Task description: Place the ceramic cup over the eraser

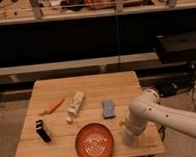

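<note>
Status: placement not started, as judged from the current layout.

The blue-grey rectangular eraser [109, 108] lies flat and uncovered near the middle of the light wooden table [92, 86]. It serves as the reference for all positions below.

The orange-red round ceramic cup [95, 142], with pale rings inside, stands open side up. It is near the eraser, toward the camera and to the view's left, not touching it. Naming this shallow vessel as the cup is a judgement.

The gripper [129, 136], at the end of the white arm, is low over the table. It is near the eraser on the camera side, to the view's right, just beside the cup. Whether it holds anything cannot be told.

Remaining steps: grasp the cup, invert it, and lower it over the eraser.
</note>
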`<control>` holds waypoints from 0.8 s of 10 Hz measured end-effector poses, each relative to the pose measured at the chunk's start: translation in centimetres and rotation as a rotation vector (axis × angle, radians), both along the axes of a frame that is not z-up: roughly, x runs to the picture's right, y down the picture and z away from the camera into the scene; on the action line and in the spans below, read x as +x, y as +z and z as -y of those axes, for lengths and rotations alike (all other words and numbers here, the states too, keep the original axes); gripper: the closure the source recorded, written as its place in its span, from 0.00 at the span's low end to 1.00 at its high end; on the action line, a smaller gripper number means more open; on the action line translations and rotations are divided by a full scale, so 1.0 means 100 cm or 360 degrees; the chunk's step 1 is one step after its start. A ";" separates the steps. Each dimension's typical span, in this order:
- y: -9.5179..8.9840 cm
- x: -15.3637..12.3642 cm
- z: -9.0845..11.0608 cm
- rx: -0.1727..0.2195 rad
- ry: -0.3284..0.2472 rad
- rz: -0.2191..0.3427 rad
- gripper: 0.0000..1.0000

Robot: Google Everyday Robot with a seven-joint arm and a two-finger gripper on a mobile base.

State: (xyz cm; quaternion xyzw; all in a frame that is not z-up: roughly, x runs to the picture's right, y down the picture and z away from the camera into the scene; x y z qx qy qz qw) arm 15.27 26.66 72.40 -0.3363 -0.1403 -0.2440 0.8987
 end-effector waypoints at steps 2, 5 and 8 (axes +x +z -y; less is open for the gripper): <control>0.001 -0.001 0.000 -0.0002 -0.0011 -0.0015 0.67; -0.001 -0.001 0.002 -0.0007 -0.0018 -0.0017 0.97; -0.003 -0.002 0.003 -0.0007 -0.0022 -0.0013 1.00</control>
